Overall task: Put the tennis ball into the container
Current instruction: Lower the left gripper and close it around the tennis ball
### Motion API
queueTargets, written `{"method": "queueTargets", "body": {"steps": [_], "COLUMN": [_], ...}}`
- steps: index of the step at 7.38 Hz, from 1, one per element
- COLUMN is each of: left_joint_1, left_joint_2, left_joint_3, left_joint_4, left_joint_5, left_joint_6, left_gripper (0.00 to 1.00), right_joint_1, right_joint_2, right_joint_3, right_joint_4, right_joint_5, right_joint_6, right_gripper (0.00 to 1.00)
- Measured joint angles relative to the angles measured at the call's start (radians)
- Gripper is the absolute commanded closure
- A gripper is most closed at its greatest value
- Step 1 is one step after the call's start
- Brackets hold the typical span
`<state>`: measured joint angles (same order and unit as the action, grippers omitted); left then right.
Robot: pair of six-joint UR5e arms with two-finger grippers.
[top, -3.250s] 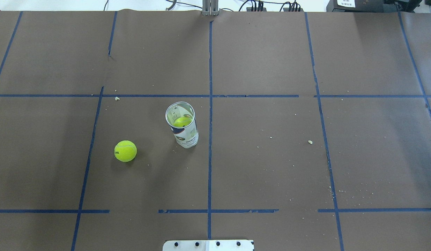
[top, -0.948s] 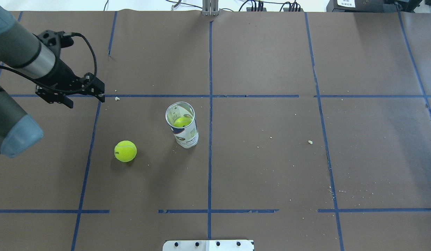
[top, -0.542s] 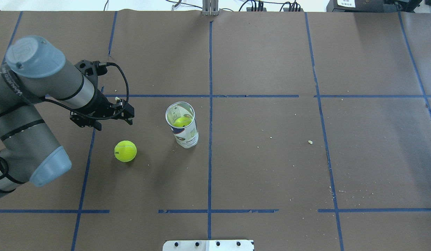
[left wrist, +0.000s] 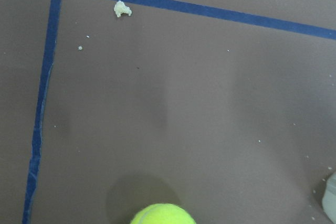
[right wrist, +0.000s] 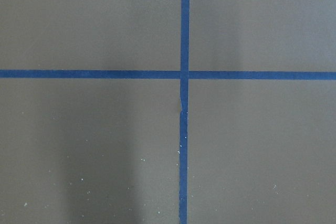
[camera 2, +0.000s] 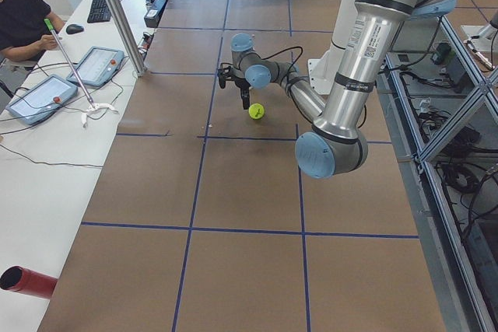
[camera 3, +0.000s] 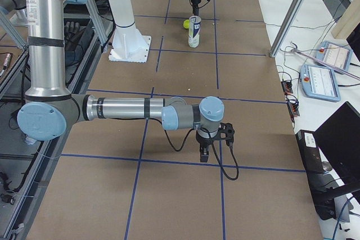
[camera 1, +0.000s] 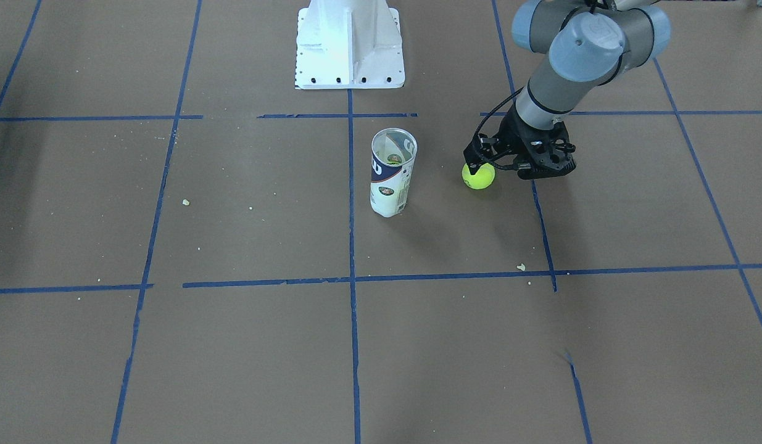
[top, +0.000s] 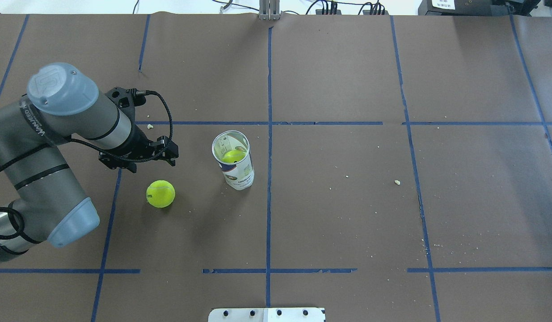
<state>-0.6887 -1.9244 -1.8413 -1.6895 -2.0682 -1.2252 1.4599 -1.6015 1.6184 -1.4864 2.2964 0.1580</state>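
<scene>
The tennis ball [top: 160, 193] [camera 1: 478, 176] lies on the brown table, left of the container; it also shows at the bottom edge of the left wrist view [left wrist: 163, 214]. The container [top: 233, 158] [camera 1: 392, 172], a clear tube with a navy and white label, stands upright with its top open, and a second yellow-green ball [top: 233, 156] sits inside. My left gripper [top: 144, 161] [camera 1: 510, 166] hovers open and empty just beyond the loose ball. My right gripper [camera 3: 214, 139] shows only in the exterior right and left views, far from both, and I cannot tell its state.
The white pedestal base [camera 1: 350, 43] stands at the robot's side of the table. Pale crumbs [top: 397, 182] dot the paper, which blue tape lines divide into squares. An operator [camera 2: 19, 17] sits with tablets at the side bench.
My left arm has come in from the left edge and swept right and nearer, ending close above the loose ball. Ball and tube have not moved.
</scene>
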Motion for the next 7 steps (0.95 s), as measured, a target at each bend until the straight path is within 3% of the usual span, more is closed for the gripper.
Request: {"method": "queueTargets", "body": {"steps": [7], "left_joint_1": [0.066], "left_joint_2": [0.008], "left_joint_3": [0.062], "left_joint_4": [-0.056], "left_joint_5": [0.012], "left_joint_6": [-0.015], "left_gripper": [0.0], "right_joint_1": [0.0], "right_joint_2": [0.0], "right_joint_3": [0.0], "right_joint_4": [0.0], "right_joint_5": [0.0], "right_joint_6": [0.0], "right_gripper": [0.0]}}
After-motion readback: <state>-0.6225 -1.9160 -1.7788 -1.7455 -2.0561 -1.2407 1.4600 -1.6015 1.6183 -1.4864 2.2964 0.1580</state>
